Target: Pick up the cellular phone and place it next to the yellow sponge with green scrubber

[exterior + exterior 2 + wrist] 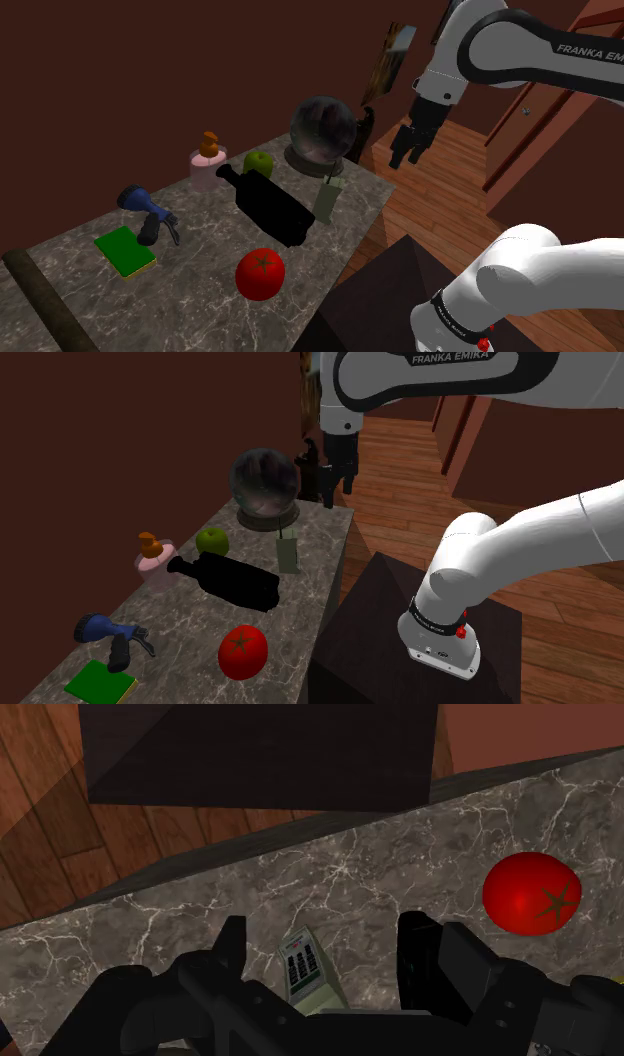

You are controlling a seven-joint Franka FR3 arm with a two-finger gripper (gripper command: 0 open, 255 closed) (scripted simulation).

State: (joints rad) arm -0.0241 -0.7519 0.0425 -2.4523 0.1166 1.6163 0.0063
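1. the marble table point(200, 290) is crowded. a crystal ball point(322, 130) stands at one end. then come a green apple point(259, 162), a pink bottle point(208, 165) with an orange top, and a black bottle point(265, 205) lying on its side. a red tomato point(260, 273) sits by the stand-side edge, and a blue hair dryer point(145, 210) lies towards the other end.
2. the sponge point(125, 250), green on top with a yellow side, lies flat beyond the hair dryer, well apart from the phone.
3. the cellular phone point(327, 198) is at the stand-side edge, near the crystal ball and just beside the black bottle's base. the black bottle and the tomato lie between it and the sponge.
4. the phone seems to stand on end, its long axis roughly upright, with a thin antenna at the top.
5. the gripper point(410, 150) hangs in the air well above the phone, out past the table's edge. its fingers point(232, 944) stand apart and hold nothing.
6. the wrist view shows the phone's keypad, the tomato and the dark stand point(260, 754) on the wooden floor. the exterior views show the sponge and the rest.
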